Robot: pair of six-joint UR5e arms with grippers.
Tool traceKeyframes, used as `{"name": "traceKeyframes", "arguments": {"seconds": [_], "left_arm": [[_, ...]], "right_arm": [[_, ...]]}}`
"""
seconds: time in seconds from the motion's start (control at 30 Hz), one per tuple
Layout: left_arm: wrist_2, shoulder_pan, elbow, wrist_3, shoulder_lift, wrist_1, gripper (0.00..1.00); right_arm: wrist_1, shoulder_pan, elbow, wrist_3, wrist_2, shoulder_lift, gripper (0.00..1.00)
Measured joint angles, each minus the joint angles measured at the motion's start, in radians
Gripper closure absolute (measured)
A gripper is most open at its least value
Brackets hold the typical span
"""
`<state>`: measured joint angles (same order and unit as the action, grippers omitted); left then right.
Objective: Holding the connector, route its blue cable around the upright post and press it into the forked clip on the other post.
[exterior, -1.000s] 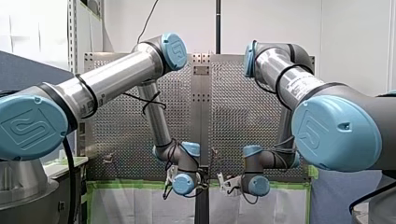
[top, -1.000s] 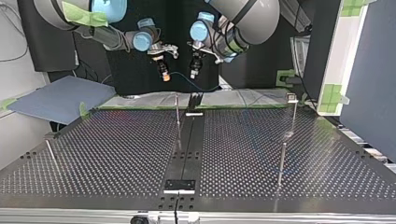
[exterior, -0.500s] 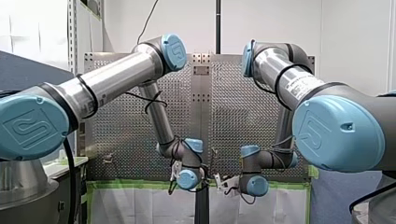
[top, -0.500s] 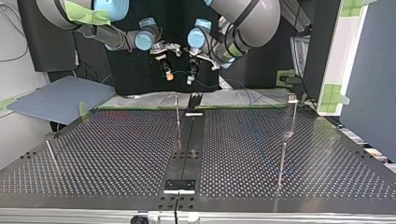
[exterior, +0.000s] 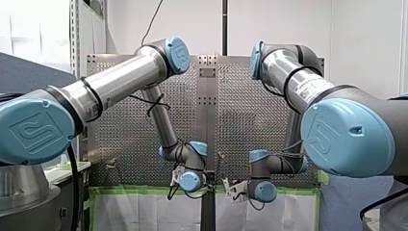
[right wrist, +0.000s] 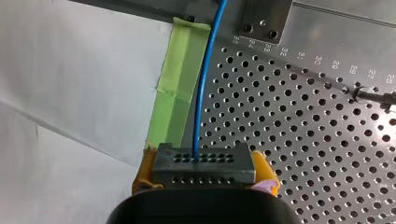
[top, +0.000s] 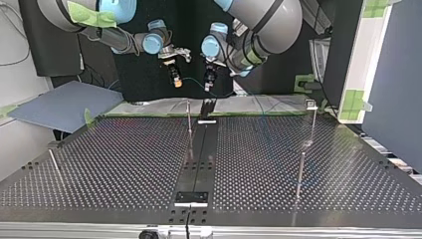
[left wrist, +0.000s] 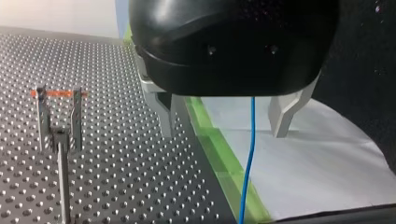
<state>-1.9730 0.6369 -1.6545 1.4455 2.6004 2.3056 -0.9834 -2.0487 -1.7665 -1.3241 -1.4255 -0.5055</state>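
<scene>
My right gripper [right wrist: 205, 175], jaws clamped on the connector [right wrist: 204, 164], anchors the blue cable [right wrist: 206, 79]; my left gripper [left wrist: 224, 132], jaws wide, straddles it, apparently to guide routing.

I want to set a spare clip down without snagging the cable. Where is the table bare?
Top view: the perforated table is bare between the leaning rod and the centre post. Crowded: above the far edge, where my right gripper, my left gripper and the blue cable hang.
</scene>
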Motion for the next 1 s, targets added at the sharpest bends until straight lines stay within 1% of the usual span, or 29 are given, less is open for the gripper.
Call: {"name": "traceKeyframes", "arguments": {"seconds": [0.17, 0.43, 0.6, 0.7, 1.0], "left_arm": [[-0.008, -0.006, 0.031, 0.006, 0.019, 0.031, 0.0], [-0.015, -0.006, 0.093, 0.01, 0.079, 0.088, 0.0], [-0.013, -0.01, 0.135, 0.025, 0.113, 0.071, 0.0], [-0.013, -0.011, 0.152, 0.033, 0.119, 0.062, 0.0], [-0.015, -0.021, 0.159, 0.054, 0.121, 0.043, 0.0]], "right_arm": [[-0.003, -0.002, 0.0, 0.0, 0.007, 0.0, 1.0], [0.002, -0.007, 0.004, 0.002, 0.012, 0.0, 1.0], [0.014, -0.011, 0.008, 0.009, 0.013, 0.0, 1.0], [0.019, -0.013, 0.009, 0.012, 0.013, 0.0, 1.0], [0.026, -0.019, 0.009, 0.015, 0.014, 0.0, 1.0]]}}
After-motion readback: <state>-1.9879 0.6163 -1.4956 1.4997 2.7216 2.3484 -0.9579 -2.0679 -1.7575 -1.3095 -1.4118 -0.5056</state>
